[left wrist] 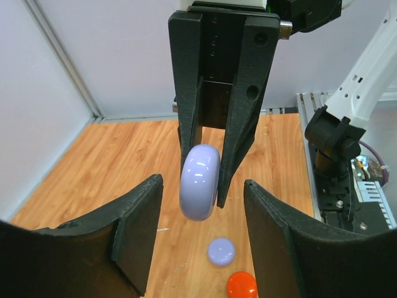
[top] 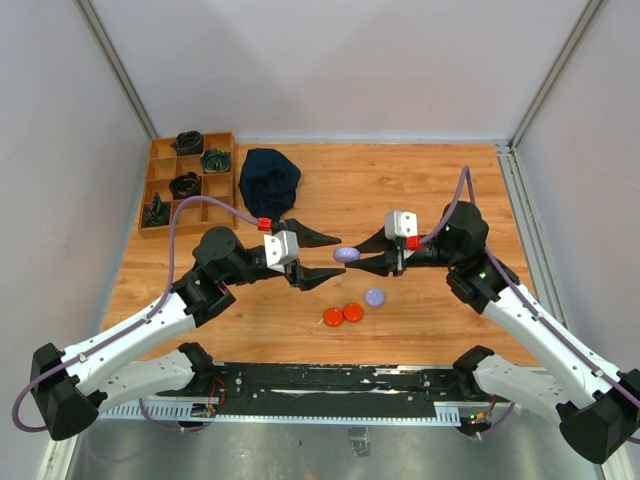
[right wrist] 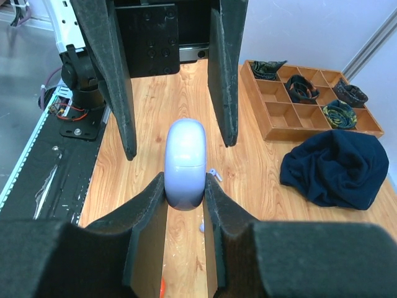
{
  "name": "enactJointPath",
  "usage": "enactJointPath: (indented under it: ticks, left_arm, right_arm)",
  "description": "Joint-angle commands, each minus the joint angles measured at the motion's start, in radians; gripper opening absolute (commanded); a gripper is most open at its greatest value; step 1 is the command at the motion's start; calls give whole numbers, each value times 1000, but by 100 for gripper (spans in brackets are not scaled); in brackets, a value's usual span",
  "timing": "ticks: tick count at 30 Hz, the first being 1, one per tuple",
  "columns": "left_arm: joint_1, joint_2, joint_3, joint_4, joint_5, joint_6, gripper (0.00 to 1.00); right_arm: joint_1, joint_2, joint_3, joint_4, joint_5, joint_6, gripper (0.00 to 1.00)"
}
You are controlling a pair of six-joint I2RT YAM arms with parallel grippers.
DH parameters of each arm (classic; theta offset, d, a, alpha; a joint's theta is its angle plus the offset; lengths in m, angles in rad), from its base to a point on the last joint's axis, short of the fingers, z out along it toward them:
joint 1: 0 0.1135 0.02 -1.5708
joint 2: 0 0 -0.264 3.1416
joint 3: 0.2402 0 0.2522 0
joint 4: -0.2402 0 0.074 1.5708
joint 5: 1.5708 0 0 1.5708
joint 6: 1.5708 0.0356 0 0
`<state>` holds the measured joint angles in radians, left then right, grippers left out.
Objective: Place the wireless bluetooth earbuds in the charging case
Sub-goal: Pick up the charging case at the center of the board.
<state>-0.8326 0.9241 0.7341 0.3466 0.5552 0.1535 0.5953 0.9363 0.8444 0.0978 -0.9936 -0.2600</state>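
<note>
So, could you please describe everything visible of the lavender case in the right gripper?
The lavender charging case is a smooth, glossy plastic pebble with a thin seam, and it looks closed. It is held on edge, pinched on its broad sides by the right gripper. The left gripper, open, flanks it without touching.

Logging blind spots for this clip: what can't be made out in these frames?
- Earbuds: right wrist shows only a tiny pale bit beside the case, shape unclear; too small in top view.
- Case inside: hidden in every view by its shell and the right gripper.
- Orange disc: left wrist, cut off by the bottom edge.
- Tray contents: top view, dark and too small to name.
</note>
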Motion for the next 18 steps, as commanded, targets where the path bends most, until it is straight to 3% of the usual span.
enactJointPath:
  ticks: [1,6,18]
  left_arm:
    - [6,-21,28,-17,-1,55,60]
    - [6,-7,13,7,8,64,60]
    - [4,34,23,11,87,71,60]
  right_arm:
    - [-5,-33,-2,-15,8,-69,6]
    - [2,-120,-114,102,45,-63,7]
    - [11,-146,-162,175,21,-53,8]
